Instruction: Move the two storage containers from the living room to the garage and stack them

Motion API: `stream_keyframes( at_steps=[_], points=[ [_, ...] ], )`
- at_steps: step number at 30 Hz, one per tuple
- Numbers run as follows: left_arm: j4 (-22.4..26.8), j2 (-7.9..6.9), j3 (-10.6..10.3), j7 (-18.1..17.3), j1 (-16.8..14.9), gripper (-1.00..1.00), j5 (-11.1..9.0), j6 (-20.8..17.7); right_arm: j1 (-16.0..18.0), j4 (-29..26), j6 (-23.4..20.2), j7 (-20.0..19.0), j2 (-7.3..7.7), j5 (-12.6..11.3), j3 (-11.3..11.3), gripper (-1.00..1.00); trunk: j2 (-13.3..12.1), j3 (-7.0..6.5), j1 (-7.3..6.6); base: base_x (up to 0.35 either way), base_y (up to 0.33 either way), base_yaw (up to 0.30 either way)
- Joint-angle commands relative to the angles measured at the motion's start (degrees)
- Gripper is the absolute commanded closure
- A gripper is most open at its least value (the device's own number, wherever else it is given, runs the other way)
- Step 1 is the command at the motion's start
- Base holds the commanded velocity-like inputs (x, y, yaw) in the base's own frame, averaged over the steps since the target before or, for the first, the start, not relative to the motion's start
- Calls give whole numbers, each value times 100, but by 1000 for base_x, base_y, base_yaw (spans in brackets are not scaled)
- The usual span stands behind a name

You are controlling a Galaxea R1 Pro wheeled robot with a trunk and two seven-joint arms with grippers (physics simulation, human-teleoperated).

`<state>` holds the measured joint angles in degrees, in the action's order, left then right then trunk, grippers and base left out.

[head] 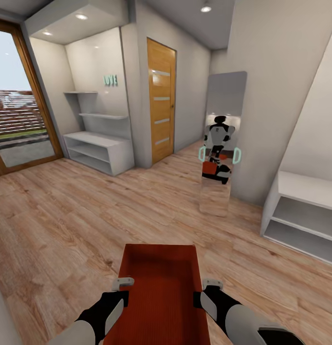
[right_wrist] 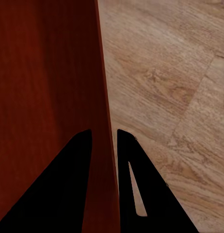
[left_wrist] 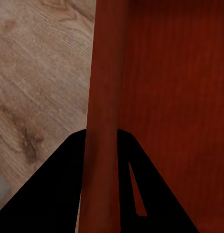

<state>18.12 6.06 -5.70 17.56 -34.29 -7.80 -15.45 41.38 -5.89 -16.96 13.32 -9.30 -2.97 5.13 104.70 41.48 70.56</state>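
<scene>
Carrying a red-orange storage container (head: 161, 287) between both arms, the robot faces a hallway with a light wood-plank floor (head: 65, 220); the container (long, shallow and lidless) is held low in front of the trunk, above the planks, its long axis pointing away from the robot. The left tool (head: 122, 283) grips the container's left wall; in the left wrist view its two dark fingers (left_wrist: 54, 194) stand one on each side of that wall, pinching it, with the container's inner floor on one side and the planks on the other. The right tool (head: 211, 286) grips the right wall; in the right wrist view its fingers (right_wrist: 141, 194) likewise straddle and pinch the thin red wall (right_wrist: 104, 145).

Ahead, a wooden door (head: 161, 100) with pale horizontal panes stands shut; left of it a white alcove holds open shelves (head: 96, 143) and small teal letters on the wall; further left a wood-framed glass door (head: 17, 105) looks outdoors. A tall mirror (head: 222, 139) leans against the right-hand wall and reflects the robot with a red box; a white shelf unit (head: 304, 215) stands at the right edge.
</scene>
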Motion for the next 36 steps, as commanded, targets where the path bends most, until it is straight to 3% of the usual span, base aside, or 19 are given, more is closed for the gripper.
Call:
stream_keyframes(
  at_steps=[1, 10, 26, 36],
  points=[
    [-1, -11, -45, -450, 1, 100, -232, -231, 6, -53, 298, 19, 43, -46, 27, 100, 3, 6, 2, 270, 0, 0],
    [-1, -10, -45, -450, 1, 100, -236, -231, 3, -53, 299, 21, 36, -45, 25, 100, 3, 6, 2, 270, 0, 59],
    [-1, -10, -45, -449, 1, 100, -235, -231, -24, -53, 299, 21, 34, -45, 23, 100, 3, 6, 2, 269, 0, 247],
    [-1, -9, -45, -451, 1, 100, -238, -231, -25, -53, 299, 21, 36, -45, 23, 100, 3, 6, 2, 269, 0, 35]
  ],
)
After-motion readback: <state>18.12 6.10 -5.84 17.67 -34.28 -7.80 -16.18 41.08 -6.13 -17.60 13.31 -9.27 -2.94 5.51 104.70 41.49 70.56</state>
